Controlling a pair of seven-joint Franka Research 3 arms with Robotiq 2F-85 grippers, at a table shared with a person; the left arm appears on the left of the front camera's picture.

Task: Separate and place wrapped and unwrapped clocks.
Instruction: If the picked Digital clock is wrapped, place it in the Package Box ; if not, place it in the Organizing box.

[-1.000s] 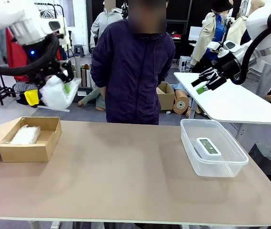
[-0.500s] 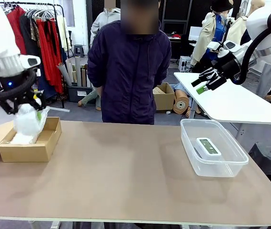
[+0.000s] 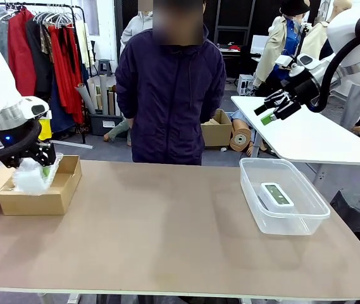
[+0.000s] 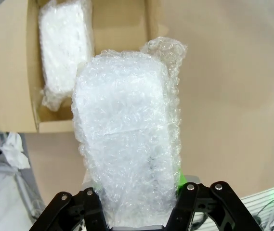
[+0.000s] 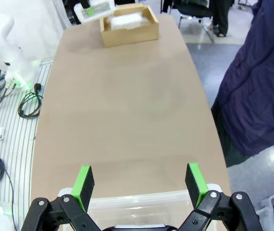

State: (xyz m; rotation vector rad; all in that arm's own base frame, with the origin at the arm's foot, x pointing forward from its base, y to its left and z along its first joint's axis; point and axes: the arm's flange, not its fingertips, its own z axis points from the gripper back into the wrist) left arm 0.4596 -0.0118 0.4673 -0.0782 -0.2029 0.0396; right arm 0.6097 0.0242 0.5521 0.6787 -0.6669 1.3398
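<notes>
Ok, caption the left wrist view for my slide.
Left gripper holds a bubble-wrapped clock over the cardboard box.

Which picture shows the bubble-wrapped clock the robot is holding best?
The left wrist view: the wrapped clock fills the middle, pinched by the left gripper above the cardboard box. The front view shows it small and partly hidden; in the right wrist view, I can't make it out.

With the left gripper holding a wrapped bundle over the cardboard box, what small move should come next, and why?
Probably lower a little further and open. The left gripper is shut on the wrapped clock, which hangs over the cardboard box beside the other wrapped clock already lying inside. The bare clock sits apart in the clear tub, so this bundle likely belongs in the box.
</notes>
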